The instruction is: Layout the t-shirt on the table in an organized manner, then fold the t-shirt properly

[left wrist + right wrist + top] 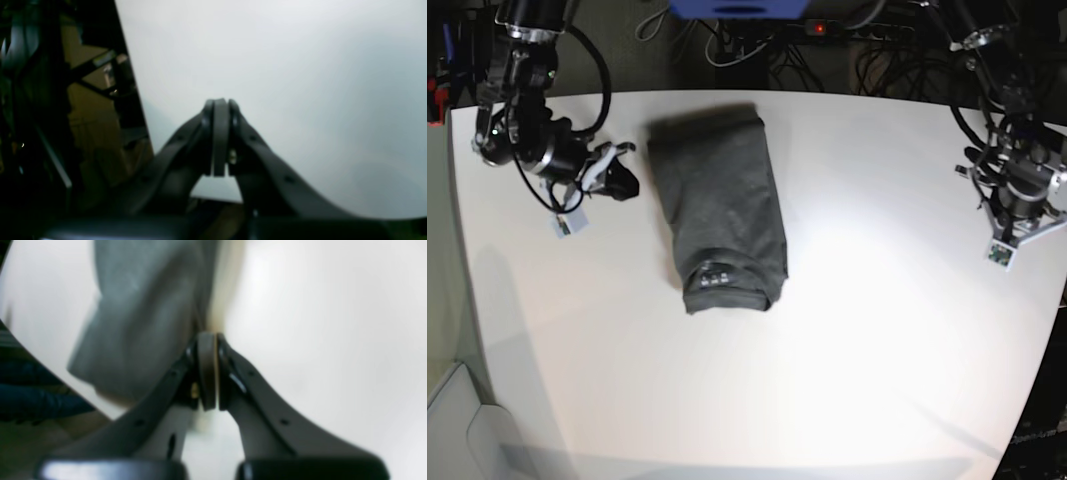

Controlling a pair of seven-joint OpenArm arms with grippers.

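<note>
**Folded Shirt Rests on Worktop as Both Arms Stand Clear**

A dark grey t-shirt lies folded into a long, narrow packet near the middle of the white worktop, its collar end toward the near edge, where a small light tag shows. The right end effector hangs just beside the packet's long edge, its jaws pressed together on nothing; its own wrist view shows the grey cloth lying just beyond the closed tips. The left end effector sits well apart at the far side of the worktop, likewise clamped with nothing in it and only bare white surface beneath.

The fold appears largely done, though the packet is long and may want one more fold across its length. The risk lies with the right arm: any sweep from so close could catch the cloth's edge and drag the layers askew. The lower corner of the packet bulges slightly, suggesting loose layers that a single-sided pinch might peel open. A grasp taking only the top layer would undo the fold.
</note>
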